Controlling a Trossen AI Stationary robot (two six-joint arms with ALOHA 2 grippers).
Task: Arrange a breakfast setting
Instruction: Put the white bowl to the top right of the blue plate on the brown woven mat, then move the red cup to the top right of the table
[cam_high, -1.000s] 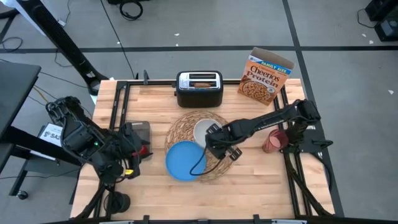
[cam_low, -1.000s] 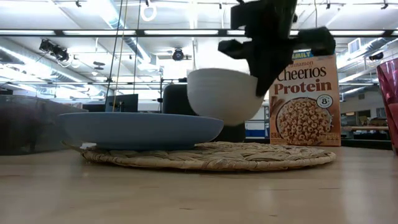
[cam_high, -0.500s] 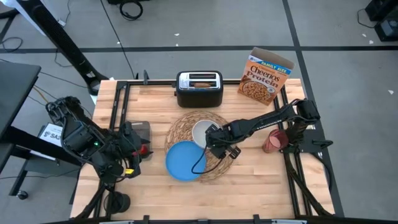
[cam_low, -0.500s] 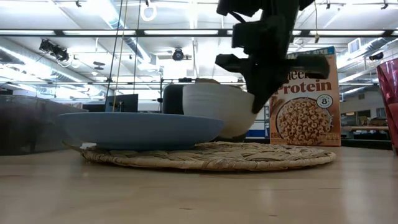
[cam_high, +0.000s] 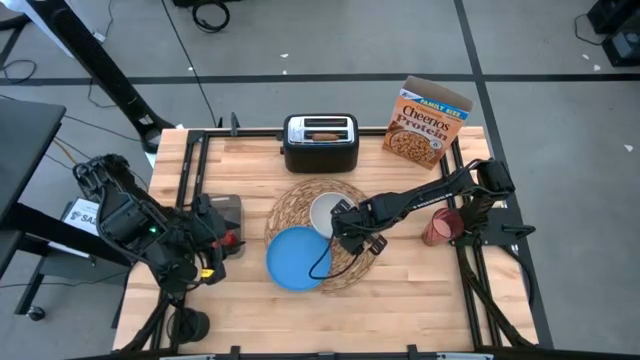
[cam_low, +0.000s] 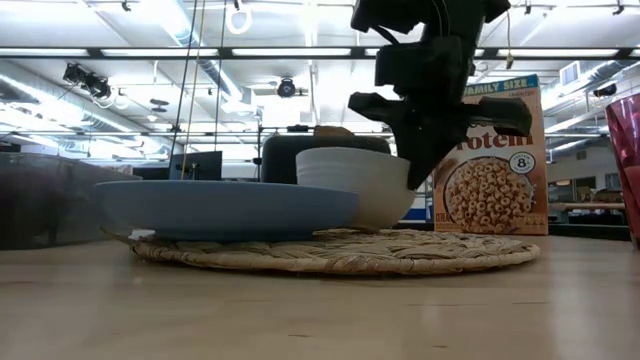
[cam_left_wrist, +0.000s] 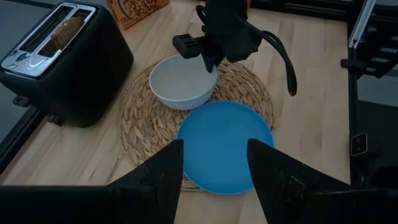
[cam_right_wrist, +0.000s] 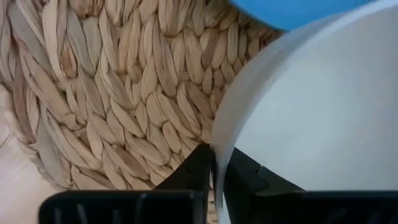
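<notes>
The left gripper (cam_high: 215, 243) is waiting with fingers part open, empty, well apart from the placemat (cam_high: 352, 205) on its left side. On the placemat, the blue plate (cam_high: 297, 257) is overlapping the near-left edge; the white bowl (cam_high: 326, 212) is resting beside it toward the toaster (cam_high: 321, 142). The right gripper (cam_high: 343, 222) is opening to let go of the bowl's rim, fingers narrow, one on each face of the wall. Judgement: releasing calls for an upward retreat.

Breakfast items, high view, mid-frame.
White bowl (cam_high: 326, 212) sat upright on round straw placemat (cam_high: 290, 203) at centre; blue plate (cam_high: 297, 258) overlapped the mat's lower edge. Cheerios box (cam_high: 428, 124) upper right, red cup (cam_high: 441, 227) right, toast slice (cam_high: 321, 131) top centre.
</notes>
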